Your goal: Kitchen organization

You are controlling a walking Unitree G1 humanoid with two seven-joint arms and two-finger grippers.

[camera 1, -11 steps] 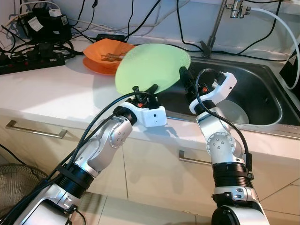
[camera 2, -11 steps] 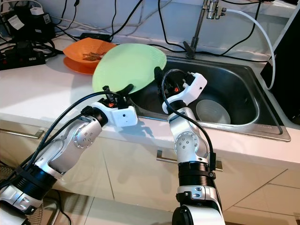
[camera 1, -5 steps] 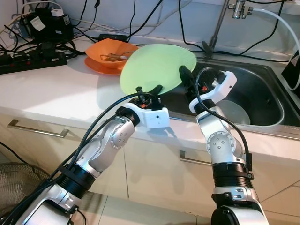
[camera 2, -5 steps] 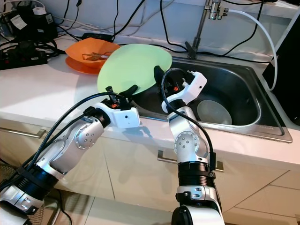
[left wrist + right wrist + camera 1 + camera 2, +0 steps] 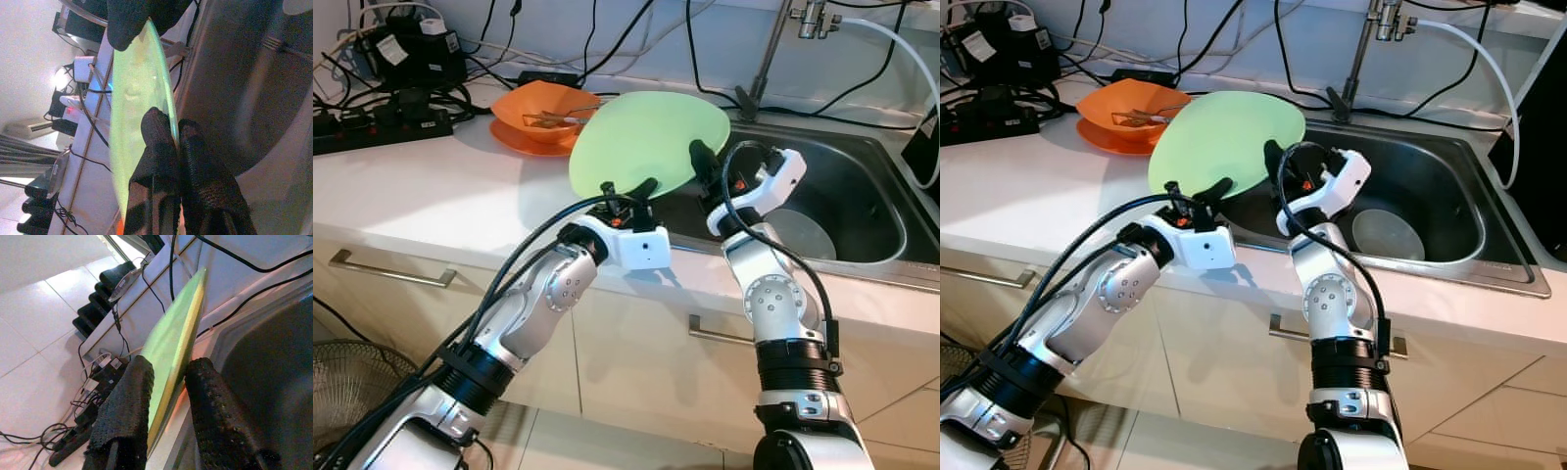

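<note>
Clamped tight on the lower rim of the green plate (image 5: 132,112), with both black fingertips (image 5: 161,132) pressed against opposite faces of it: the left gripper (image 5: 625,189), seen just left of centre in the left eye view. Closed less fully, straddling the plate's right edge with one finger (image 5: 128,401) lying on the green face and the other (image 5: 210,396) a sliver away from the rim, so contact on that side hard to confirm: the right gripper (image 5: 698,157), at centre frame. Held tilted up off the counter between the two, broad face turned toward the camera, sitting in the upper middle of the frame above the near left corner of the steel sink (image 5: 862,176). Inside the basin, right of centre, a pale round dish (image 5: 803,230) lying flat. Behind the plate, upper left of centre, an orange bowl (image 5: 524,122) resting on the white countertop (image 5: 431,196) with some brownish bits in it. Further toward the upper left corner, a black power strip (image 5: 382,132) and a tangle of black cables and adapters. At the top right, a faucet (image 5: 769,59) with a white hose curving off it. Along the bottom, cream cabinet fronts with a metal drawer handle (image 5: 386,274) at the left edge.
</note>
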